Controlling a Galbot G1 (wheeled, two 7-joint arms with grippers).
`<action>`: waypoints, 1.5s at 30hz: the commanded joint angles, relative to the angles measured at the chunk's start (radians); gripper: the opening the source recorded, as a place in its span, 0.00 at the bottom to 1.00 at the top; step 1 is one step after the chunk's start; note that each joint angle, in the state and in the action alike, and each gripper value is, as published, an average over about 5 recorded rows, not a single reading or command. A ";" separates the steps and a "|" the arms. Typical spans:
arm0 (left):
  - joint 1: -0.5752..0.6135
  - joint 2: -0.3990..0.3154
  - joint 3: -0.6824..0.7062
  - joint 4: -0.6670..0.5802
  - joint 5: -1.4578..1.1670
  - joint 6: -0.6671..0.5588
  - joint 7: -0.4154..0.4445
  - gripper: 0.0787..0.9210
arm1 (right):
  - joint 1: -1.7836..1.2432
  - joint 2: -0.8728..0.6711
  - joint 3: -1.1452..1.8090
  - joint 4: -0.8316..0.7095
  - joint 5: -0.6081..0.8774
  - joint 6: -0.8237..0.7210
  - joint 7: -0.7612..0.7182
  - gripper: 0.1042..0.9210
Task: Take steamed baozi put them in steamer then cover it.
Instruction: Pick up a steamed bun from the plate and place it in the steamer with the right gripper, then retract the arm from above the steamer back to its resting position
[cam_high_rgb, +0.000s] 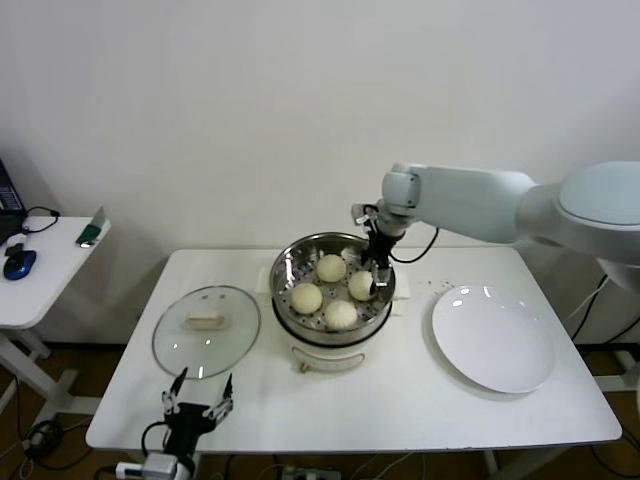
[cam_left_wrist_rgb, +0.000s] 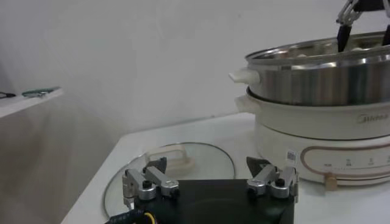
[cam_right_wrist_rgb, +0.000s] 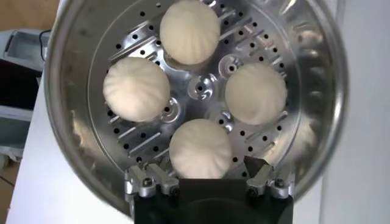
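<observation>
Four steamed baozi (cam_high_rgb: 331, 267) sit on the perforated tray inside the steamer (cam_high_rgb: 285, 270), centre of the head view; in the right wrist view all four (cam_right_wrist_rgb: 136, 89) lie apart from one another around the tray's middle.

Far left of frame: a side table (cam_high_rgb: 40, 285) carrying a blue mouse (cam_high_rgb: 18, 263).

Left-centre: the cover (cam_high_rgb: 206, 331), clear glass with a cream bar handle, lies flat on the white bench (cam_high_rgb: 400, 400), just beside the steamer's base.

Lower left: left claw (cam_high_rgb: 199, 397) hovers at the bench's front edge below the cover, fingers spread wide, holding nothing; left wrist view confirms the fingers (cam_left_wrist_rgb: 141, 184) stand well apart.

Centre-right: right claw (cam_high_rgb: 377, 268) hangs over the steamer's right side above one bun, fingers wide, empty.

Right: a white plate (cam_high_rgb: 492, 337) rests on the bench, bare.
</observation>
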 joint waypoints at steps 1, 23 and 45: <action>-0.007 0.003 -0.002 0.003 0.004 0.001 -0.001 0.88 | 0.076 -0.118 0.055 0.033 0.029 0.085 0.043 0.88; -0.054 -0.003 -0.024 0.013 0.161 -0.003 -0.009 0.88 | -0.676 -0.758 0.888 0.404 -0.070 0.450 0.812 0.88; -0.078 0.098 -0.013 -0.008 0.850 0.143 -0.081 0.88 | -1.743 -0.503 2.081 0.543 -0.223 0.453 0.949 0.88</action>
